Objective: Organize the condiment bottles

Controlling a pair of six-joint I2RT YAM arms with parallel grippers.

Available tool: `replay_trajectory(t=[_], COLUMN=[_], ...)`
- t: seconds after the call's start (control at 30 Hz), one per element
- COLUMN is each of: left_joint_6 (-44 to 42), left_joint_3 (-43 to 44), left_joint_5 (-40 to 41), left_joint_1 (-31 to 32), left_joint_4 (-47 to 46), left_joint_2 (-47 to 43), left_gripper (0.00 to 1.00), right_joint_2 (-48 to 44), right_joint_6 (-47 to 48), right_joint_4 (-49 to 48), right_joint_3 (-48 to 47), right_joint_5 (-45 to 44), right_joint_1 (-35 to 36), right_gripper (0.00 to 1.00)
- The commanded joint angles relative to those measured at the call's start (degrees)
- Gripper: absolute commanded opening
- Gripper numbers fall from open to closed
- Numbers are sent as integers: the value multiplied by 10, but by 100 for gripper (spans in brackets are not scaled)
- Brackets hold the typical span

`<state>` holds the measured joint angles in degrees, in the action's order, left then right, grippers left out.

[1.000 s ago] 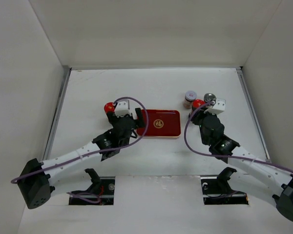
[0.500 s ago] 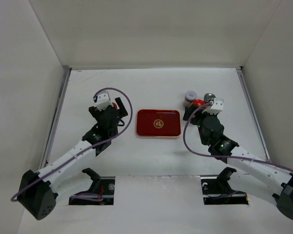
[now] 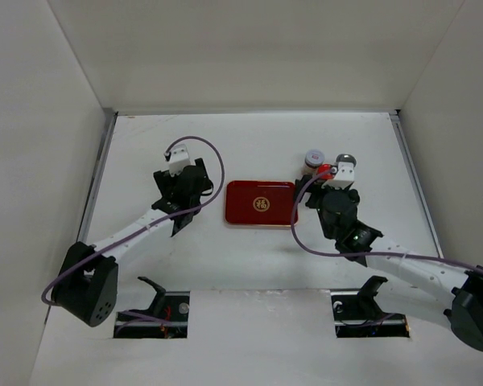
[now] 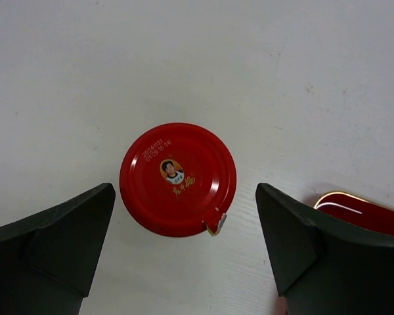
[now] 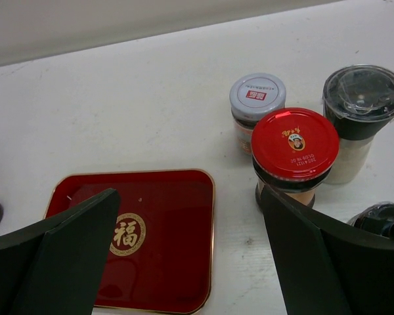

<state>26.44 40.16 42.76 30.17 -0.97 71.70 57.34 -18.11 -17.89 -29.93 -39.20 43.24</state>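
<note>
both grippers spread wide, nothing held, one over each group of condiment bottles.
the left gripper point(image 4: 185, 197) hangs wide open above a red-capped bottle point(image 4: 177, 178) standing upright on the white table point(image 4: 184, 59), a finger showing on either side and neither touching it, near the red tray point(image 4: 364, 213). the right gripper point(image 5: 189, 197) is equally wide open and holds nothing, just past the tray's right edge. just right of the tray four bottles cluster: a second red-capped bottle point(image 5: 294, 146), a pale-capped bottle point(image 5: 257, 97) behind it, a dark-topped white bottle point(image 5: 363, 92) beside it, and another dark top point(image 5: 387, 220) partly hidden at the corner.
</note>
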Motion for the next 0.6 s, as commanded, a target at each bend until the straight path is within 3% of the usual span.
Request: replay_trajectory(t=[0.0,0.57], left_joint_6=[5,7], left_joint_3=[30,19], left_joint_5=[-1,-2], left_joint_1=[-13,-25], left_joint_4=[-35,-83], left_joint_2=[17,65], left_gripper=[89,68], right_joint_2=[4,-14], right_joint_6=[8,6], right_joint_4=[-42,-44], right_joint_3=[-12,-1], right_joint_5=[3,4], right_joint_1=[10,7], right_gripper=[95,97])
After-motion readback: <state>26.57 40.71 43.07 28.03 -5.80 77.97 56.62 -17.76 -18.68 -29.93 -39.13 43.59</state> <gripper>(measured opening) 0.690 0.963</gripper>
